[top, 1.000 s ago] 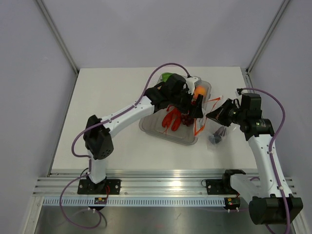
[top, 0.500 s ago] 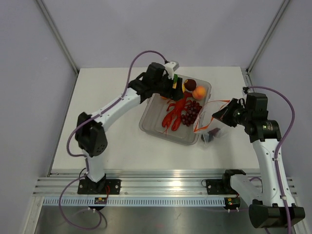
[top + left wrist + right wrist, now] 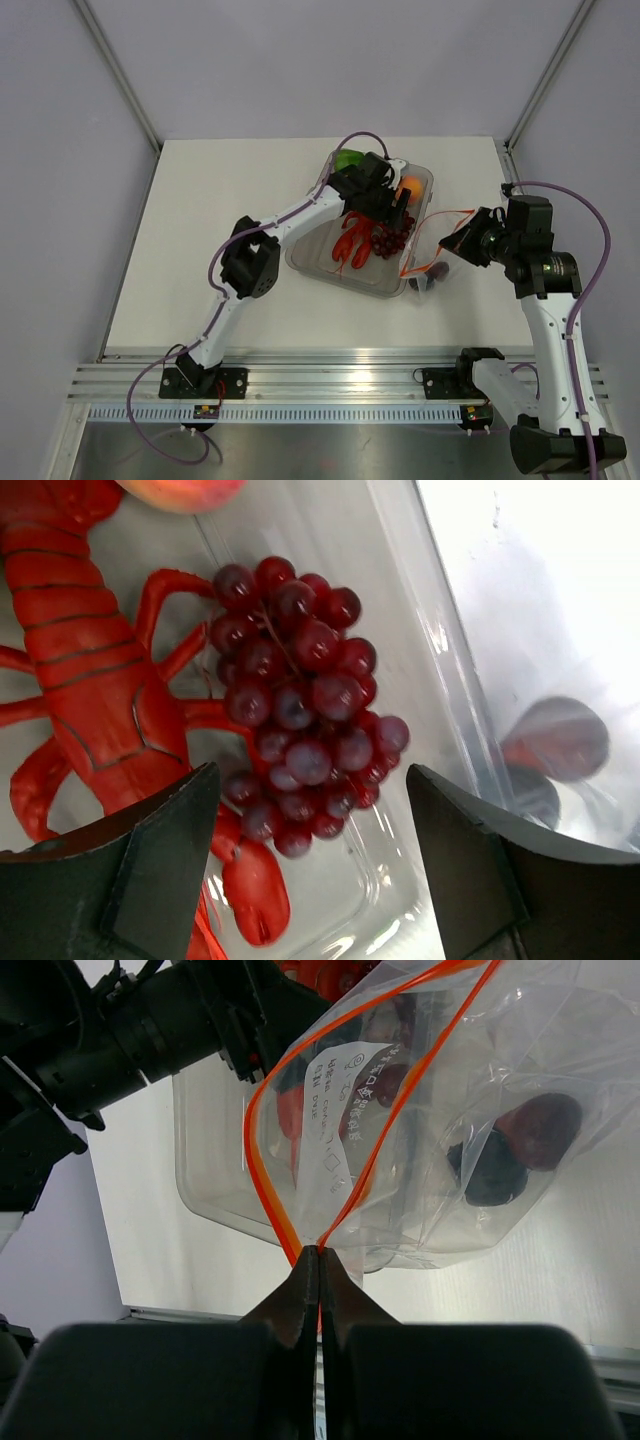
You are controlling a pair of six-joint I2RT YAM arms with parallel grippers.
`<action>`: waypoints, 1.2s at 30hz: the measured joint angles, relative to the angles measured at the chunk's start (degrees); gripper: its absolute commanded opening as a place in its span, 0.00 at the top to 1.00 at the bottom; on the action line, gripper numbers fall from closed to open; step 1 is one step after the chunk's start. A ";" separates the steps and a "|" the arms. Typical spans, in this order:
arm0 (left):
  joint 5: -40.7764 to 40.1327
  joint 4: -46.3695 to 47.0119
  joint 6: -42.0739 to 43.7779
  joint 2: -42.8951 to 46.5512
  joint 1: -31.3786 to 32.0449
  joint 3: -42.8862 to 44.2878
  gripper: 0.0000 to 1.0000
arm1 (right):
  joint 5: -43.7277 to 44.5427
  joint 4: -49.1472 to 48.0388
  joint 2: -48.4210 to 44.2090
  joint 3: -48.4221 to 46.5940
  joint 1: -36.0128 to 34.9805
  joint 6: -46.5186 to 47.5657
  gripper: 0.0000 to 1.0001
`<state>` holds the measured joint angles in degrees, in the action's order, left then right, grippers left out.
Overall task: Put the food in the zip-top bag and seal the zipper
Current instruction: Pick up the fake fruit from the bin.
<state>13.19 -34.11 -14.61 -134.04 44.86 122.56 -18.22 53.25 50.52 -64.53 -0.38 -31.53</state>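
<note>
Since the earlier top view, the left gripper (image 3: 310, 785) swings from the upper-left corner of the tray (image 3: 300, 255) to the centre of the frame, uncovering the green pepper (image 3: 347, 158) and arriving above the grapes (image 3: 300, 710). We see its fingers (image 3: 165, 855) spread wide on either side of the bunch, touching nothing; we judge the grapes to be the next piece picked. Beside them the lobster (image 3: 90, 670) touches the bunch on its left, and the peach (image 3: 185, 488) sits at the top edge. At right of centre in the top view, the right gripper (image 3: 320, 1258) stays pinched tight on the zipper (image 3: 262, 1160), holding the zip-top bag (image 3: 470, 1050) agape just beside the tray's right wall. Two dark fruits (image 3: 495, 1175) already lie inside; the other food is in the tray, so we judge the task early. On the bag a white printed panel (image 3: 335, 1110) carries writing we cannot read
</note>
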 measured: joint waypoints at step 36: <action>-2.78 2.75 2.10 5.20 -1.68 -6.32 1.00 | -2.36 -1.57 1.14 0.04 0.00 0.04 1.00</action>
<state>10.41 -31.35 -12.51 -128.84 43.18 116.25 -20.58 51.68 51.66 -64.49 -0.38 -31.48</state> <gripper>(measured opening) 0.123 0.009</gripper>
